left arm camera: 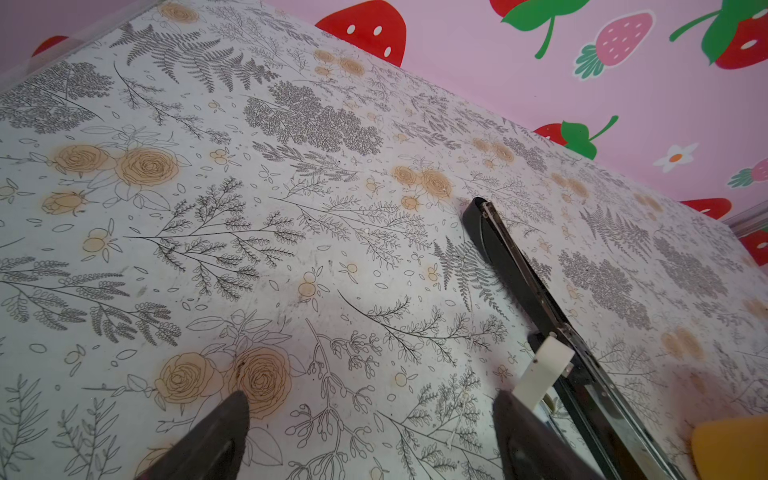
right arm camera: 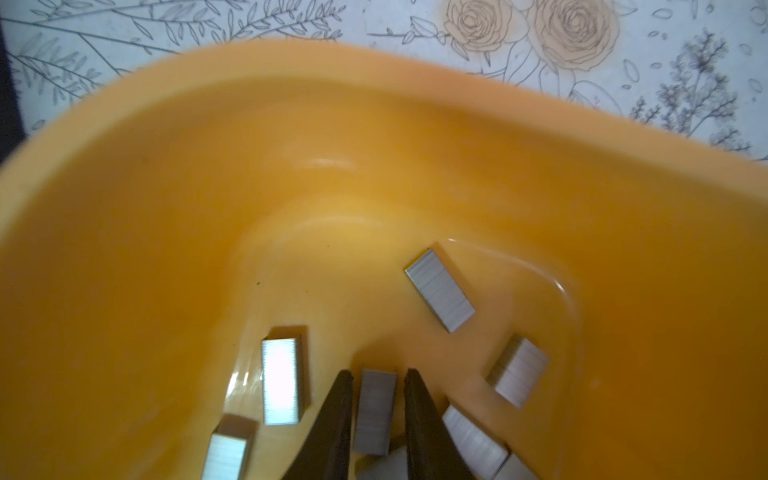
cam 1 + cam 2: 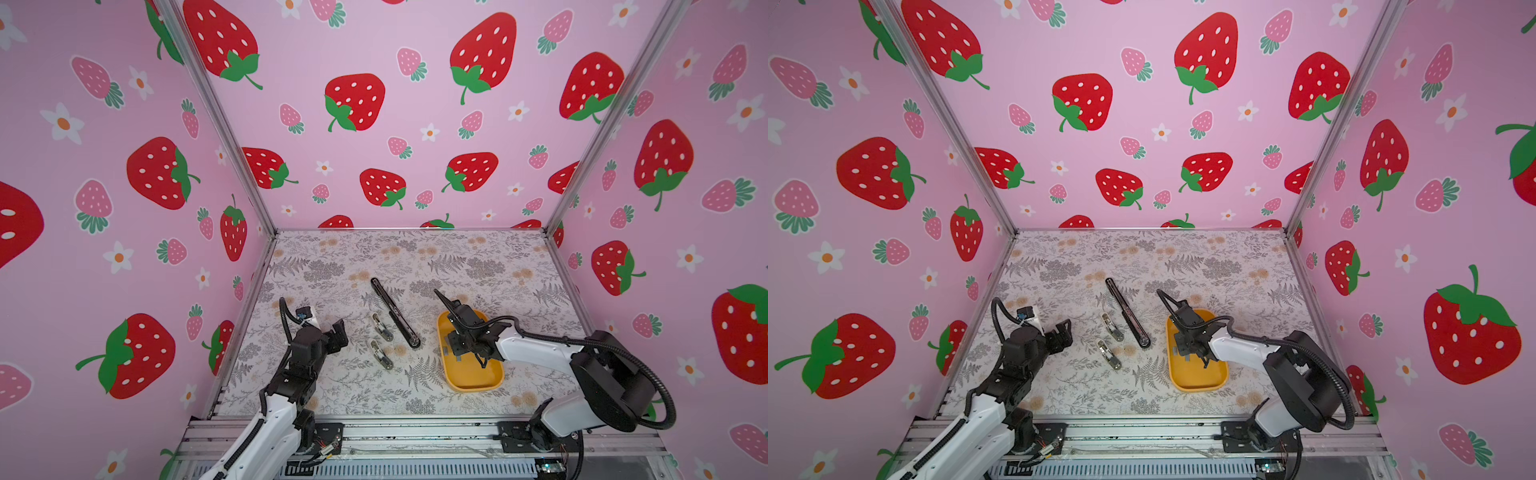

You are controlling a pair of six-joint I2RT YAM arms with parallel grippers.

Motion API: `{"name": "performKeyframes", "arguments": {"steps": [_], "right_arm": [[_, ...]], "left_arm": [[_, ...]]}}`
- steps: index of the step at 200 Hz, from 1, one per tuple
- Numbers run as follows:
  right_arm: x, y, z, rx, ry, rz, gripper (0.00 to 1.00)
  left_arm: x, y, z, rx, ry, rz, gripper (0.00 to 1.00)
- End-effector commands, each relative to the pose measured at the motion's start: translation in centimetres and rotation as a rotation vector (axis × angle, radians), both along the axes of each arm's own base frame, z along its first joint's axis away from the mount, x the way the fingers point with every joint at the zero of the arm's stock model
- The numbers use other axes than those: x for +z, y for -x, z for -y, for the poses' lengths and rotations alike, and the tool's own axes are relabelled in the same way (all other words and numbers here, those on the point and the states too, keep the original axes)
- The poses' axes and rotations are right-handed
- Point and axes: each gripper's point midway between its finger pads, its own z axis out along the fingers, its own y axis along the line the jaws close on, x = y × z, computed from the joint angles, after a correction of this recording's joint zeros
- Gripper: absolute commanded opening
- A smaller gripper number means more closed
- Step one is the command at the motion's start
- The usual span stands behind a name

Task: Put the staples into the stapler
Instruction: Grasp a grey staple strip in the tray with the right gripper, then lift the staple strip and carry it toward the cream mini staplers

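**Q:** Where do the staples (image 2: 440,291) lie?
**A:** Several short grey blocks rest on the floor of the yellow tray (image 3: 473,384), which stands on the right of the floral surface (image 3: 332,257).

**Q:** And the right pincer (image 2: 378,376)?
**A:** It is lowered into the tray. Its fingers (image 2: 338,415) stand close on either side of one block. Whether they press it cannot be told.

**Q:** The stapler (image 3: 395,313)?
**A:** It lies flat on the surface, left of the tray and apart from it. Two small stubby objects (image 3: 382,328) lie just beside it on its left.

**Q:** The left pincer (image 1: 372,401)?
**A:** It is spread wide over the surface, left of the stubby objects.
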Motion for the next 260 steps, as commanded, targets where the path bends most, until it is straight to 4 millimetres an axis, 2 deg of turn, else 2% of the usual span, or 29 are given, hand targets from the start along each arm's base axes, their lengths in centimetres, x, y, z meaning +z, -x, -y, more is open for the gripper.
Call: {"name": "performKeyframes", "arguments": {"steps": [1, 31, 76, 109, 181, 189, 208, 223, 239, 260], "right_arm": [[-1.2, 0.6, 0.8, -0.010, 0.032, -0.031, 0.23], [-1.6, 0.6, 0.9, -0.010, 0.045, -0.041, 0.16], [-0.6, 0.4, 0.8, -0.017, 0.025, -0.017, 0.14], [1.6, -0.4, 0.7, -0.014, 0.019, 0.034, 0.12], [7.8, -1.3, -0.6, 0.058, -0.089, 0.192, 0.11], [8.8, -1.3, -1.1, 0.087, -0.112, 0.212, 0.11], [10.8, -1.3, -2.5, 0.148, -0.149, 0.252, 0.10], [12.4, -1.1, -3.9, 0.198, -0.186, 0.280, 0.09], [13.8, -0.5, -5.7, 0.259, -0.220, 0.307, 0.09], [15.0, 1.3, -9.1, 0.383, -0.253, 0.354, 0.09]], "left_arm": [[0.6, -0.2, -0.2, 0.014, -0.009, 0.026, 0.93], [0.5, -0.2, -0.2, 0.012, -0.010, 0.024, 0.93], [0.5, -0.2, -0.2, 0.011, -0.010, 0.022, 0.93], [0.5, -0.2, -0.2, 0.013, -0.011, 0.024, 0.93], [0.6, 0.0, -0.4, 0.028, -0.007, -0.014, 0.93], [1.4, 0.2, 0.1, 0.006, 0.014, -0.040, 0.93], [4.2, 1.4, 2.9, -0.143, 0.087, -0.087, 0.94], [5.9, 2.6, 3.4, -0.191, 0.091, -0.093, 0.96], [5.4, 3.7, 2.2, -0.134, 0.095, -0.096, 0.97], [2.6, 5.1, 0.6, -0.054, 0.088, -0.113, 1.00]]}}
